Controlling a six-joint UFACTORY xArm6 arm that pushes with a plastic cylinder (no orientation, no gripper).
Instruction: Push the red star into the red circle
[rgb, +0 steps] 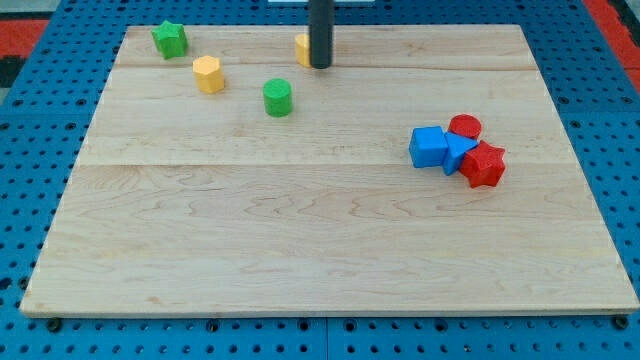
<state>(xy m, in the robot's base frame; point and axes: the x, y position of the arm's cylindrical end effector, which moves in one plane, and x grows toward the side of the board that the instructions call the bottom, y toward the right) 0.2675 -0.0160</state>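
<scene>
The red star (484, 165) lies at the view's right on the wooden board (320, 240). The red circle (465, 127) sits just above and left of it, apart by a small blue block. A blue cube (428, 147) touches that second blue block (458, 153), which presses against the star's left side. My tip (320, 66) stands near the view's top centre, far to the upper left of the red blocks, right beside a yellow block (302, 48) that the rod partly hides.
A green star (170, 39) lies at the top left. A yellow hexagon (208, 74) and a green cylinder (278, 97) sit left of my tip. Blue pegboard surrounds the board.
</scene>
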